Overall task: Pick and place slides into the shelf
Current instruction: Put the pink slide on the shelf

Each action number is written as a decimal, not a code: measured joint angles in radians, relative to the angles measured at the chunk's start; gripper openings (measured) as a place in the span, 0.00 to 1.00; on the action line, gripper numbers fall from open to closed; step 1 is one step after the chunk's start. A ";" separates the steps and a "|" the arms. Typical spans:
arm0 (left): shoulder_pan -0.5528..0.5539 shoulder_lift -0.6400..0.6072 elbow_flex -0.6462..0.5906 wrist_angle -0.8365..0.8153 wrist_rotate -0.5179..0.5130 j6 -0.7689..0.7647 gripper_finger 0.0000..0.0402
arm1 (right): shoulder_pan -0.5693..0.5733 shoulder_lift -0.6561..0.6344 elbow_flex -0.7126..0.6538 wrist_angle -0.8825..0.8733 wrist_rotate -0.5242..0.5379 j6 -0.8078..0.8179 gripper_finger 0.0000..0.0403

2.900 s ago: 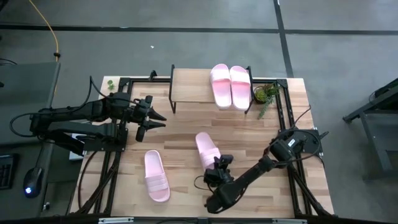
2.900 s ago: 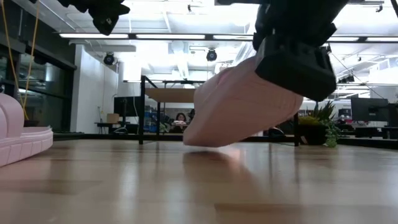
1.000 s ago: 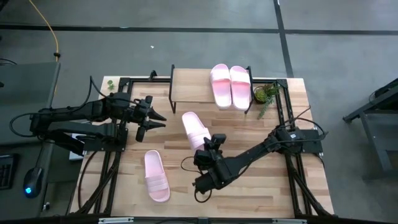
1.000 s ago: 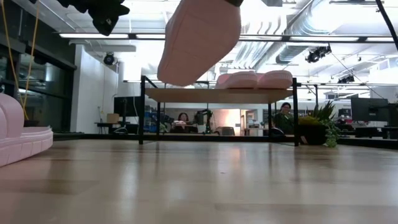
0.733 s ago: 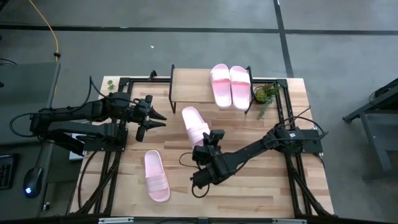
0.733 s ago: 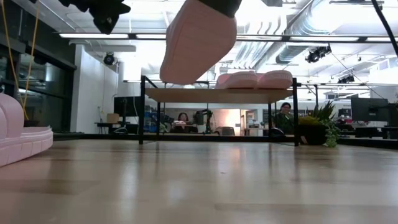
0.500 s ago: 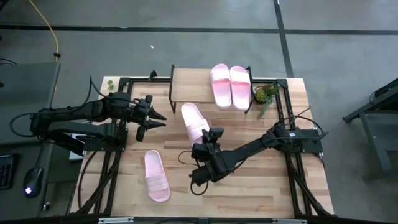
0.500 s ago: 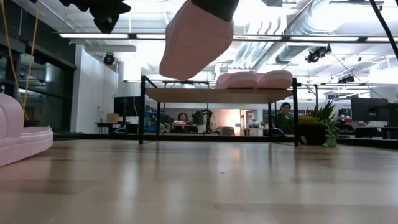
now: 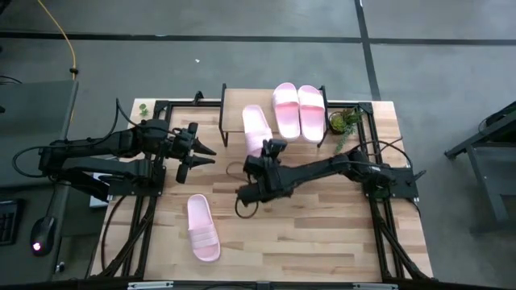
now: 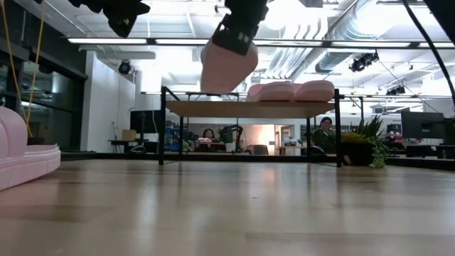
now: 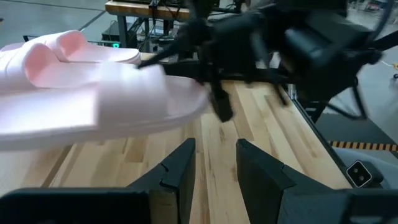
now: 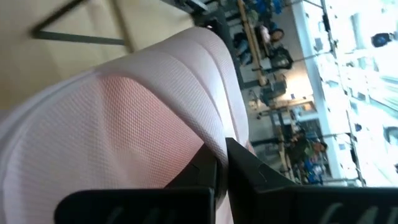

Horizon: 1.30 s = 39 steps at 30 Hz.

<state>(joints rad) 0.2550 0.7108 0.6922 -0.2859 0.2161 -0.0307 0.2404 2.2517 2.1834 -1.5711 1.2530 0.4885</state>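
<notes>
Moved: since the earlier frames the right gripper (image 9: 270, 147) has carried its slide (image 9: 256, 127) from the middle of the table up to the shelf (image 9: 235, 111); the left arm has stayed put.
Right gripper: fingers (image 12: 245, 167) clamped on the slide's toe end, the arm stretched from the table's right side toward the far edge.
Held slide: raised, its heel over the shelf's wood top and its toe past the shelf's front edge; in the low view it hangs above the plank (image 10: 242, 108), not touching it.
Shelf pair: two slides (image 9: 298, 111) lie side by side on the right half of the shelf, the nearer one just beside the held slide.
Shelf room: the left part of the plank is bare, from the left edge to the held slide.
Last slide (image 9: 202, 228): flat on the table near the front-left corner, well apart from both arms.
Left gripper (image 9: 203, 153): hovers near the table's left edge, fingers (image 11: 177, 171) parted and holding nothing.
Table (image 9: 339, 225): bare wood across the front and right.
Plant (image 9: 345, 122): at the shelf's right end, by the table's far-right corner.
</notes>
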 joint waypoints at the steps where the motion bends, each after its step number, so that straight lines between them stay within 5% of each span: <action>1: 0.000 0.000 0.000 0.001 0.000 0.000 0.25 | -0.012 0.000 0.000 0.000 0.010 0.000 0.00; 17: 0.000 -0.174 0.000 -0.009 -0.180 0.061 0.25 | -0.103 0.000 0.001 0.010 0.022 -0.019 0.00; 27: 0.000 -0.332 0.001 -0.100 -0.183 0.053 0.25 | -0.144 0.000 0.001 0.090 0.029 -0.078 0.00; 39: 0.000 -0.339 0.001 -0.127 -0.184 0.061 0.25 | -0.158 -0.001 0.001 0.308 0.012 -0.295 0.00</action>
<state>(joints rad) 0.2550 0.3714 0.6933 -0.4133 0.0319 0.0303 0.0826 2.2509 2.1841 -1.2626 1.2653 0.1933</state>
